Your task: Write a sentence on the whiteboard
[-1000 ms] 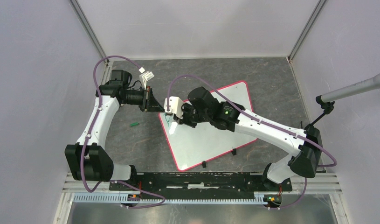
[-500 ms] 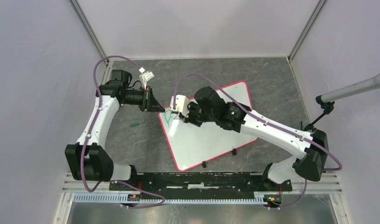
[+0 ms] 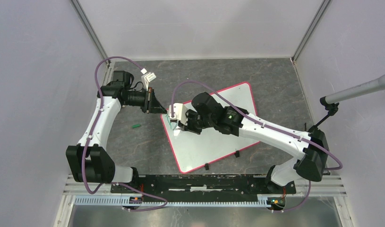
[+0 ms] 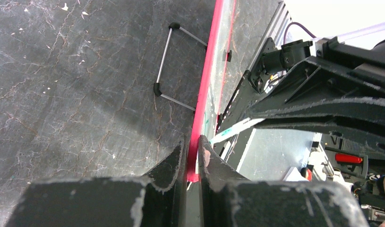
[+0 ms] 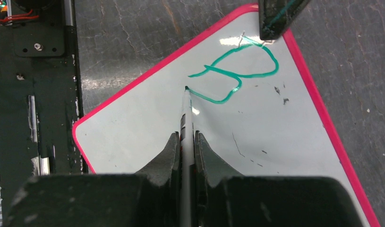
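The whiteboard lies tilted on the dark table, white with a red-pink rim. Of the sentence, only one green letter "B" shows, near the board's far left corner. My right gripper is shut on a white marker, whose tip rests on the board at the bottom of the B. In the top view the right gripper hovers over that corner. My left gripper is shut on the board's red rim; in the top view the left gripper is at the board's left corner.
A small green cap lies on the table left of the board. A wire stand sticks out from the board's edge. Black clips sit on its near edge. A grey pole reaches in from the right.
My right gripper swept up and right with the marker, then came back down and left. The green stroke on the board has grown into a B. The left arm has not moved.
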`<state>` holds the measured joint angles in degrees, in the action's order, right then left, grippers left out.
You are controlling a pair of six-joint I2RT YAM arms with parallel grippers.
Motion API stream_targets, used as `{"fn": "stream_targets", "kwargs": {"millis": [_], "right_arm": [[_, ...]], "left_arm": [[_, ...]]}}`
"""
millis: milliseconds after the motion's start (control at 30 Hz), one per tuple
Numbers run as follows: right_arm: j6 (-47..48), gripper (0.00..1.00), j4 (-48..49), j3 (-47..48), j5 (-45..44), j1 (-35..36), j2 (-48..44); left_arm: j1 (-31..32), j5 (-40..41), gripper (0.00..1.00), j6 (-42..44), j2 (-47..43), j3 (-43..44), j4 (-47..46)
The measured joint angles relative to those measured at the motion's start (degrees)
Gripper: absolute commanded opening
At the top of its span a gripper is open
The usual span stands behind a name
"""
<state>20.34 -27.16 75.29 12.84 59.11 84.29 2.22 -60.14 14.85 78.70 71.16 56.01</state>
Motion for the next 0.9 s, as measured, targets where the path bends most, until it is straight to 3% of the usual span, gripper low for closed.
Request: {"fn": "stream_targets", "kwargs": {"millis": [467,900], "right_arm": [[-0.1,0.00,-0.4,3.0,0.6,0.5,1.7],[0.8,0.00,-0.2,-0.7,5.6,-4.9,-7.4]], "left_arm": [[0.0,-0.1,0.02,0.0,0.0,0.0,0.0],[0.0,0.2,0.02,2.2,0.0,-0.1,0.8]]}}
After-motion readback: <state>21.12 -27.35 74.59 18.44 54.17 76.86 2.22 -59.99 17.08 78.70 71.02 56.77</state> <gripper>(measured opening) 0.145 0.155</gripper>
